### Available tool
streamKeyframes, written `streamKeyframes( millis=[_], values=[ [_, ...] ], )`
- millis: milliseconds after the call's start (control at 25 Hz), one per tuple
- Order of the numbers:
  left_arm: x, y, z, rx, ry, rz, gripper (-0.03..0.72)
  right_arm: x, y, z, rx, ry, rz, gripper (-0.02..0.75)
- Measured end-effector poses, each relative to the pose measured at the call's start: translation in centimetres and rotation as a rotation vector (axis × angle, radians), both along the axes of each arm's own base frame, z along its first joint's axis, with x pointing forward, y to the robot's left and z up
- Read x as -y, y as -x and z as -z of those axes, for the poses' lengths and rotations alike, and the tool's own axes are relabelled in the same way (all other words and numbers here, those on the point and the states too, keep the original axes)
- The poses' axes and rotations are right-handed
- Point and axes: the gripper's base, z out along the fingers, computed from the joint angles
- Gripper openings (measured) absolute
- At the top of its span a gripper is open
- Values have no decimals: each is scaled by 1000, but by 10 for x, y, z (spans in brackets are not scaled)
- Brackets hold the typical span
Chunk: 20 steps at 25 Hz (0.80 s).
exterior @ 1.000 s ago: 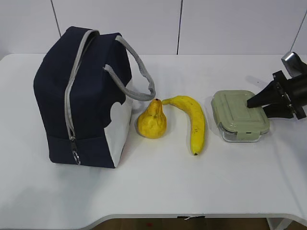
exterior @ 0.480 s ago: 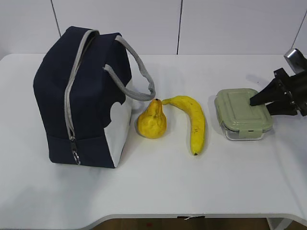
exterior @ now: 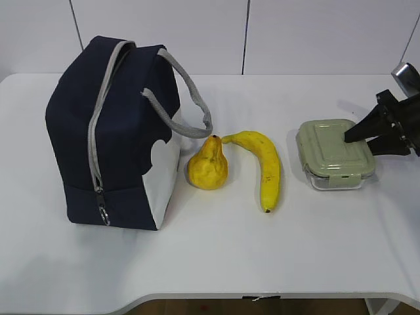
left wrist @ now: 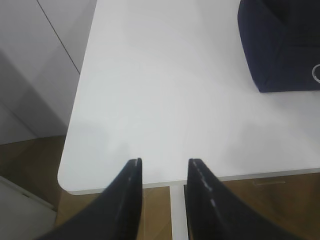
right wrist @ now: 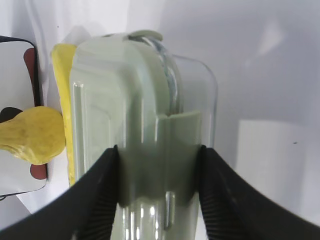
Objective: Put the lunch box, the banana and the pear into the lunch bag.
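Observation:
The lunch box, clear with a sage-green lid, sits at the right of the table. My right gripper is shut on its right end, and in the right wrist view the fingers press both sides of the box at the lid clip. The banana and the pear lie side by side in the middle. On the left stands the navy lunch bag, its grey zipper line looking closed. My left gripper is open and holds nothing, over the table's near left corner.
The bag's grey handles hang toward the pear. The table's front edge and its left corner are close by, with bare floor below. A white panelled wall stands behind the table.
The right gripper has drawn back to the right, and the lunch box has moved right with it, away from the banana. The bag and both fruits stayed put.

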Motion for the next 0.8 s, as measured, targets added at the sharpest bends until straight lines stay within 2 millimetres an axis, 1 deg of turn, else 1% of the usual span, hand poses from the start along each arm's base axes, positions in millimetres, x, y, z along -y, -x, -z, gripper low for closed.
streamKeyframes(
  millis=[200,520,800],
  values=[
    [0,0,0,0,0,0,237,0,0,-1,-4,-4,12,366],
    [0,0,0,0,0,0,237,-2,1,-21,42,3,19,366],
    [0,0,0,0,0,0,237,-21,1,-35,65,6,-14,366]
  ],
)
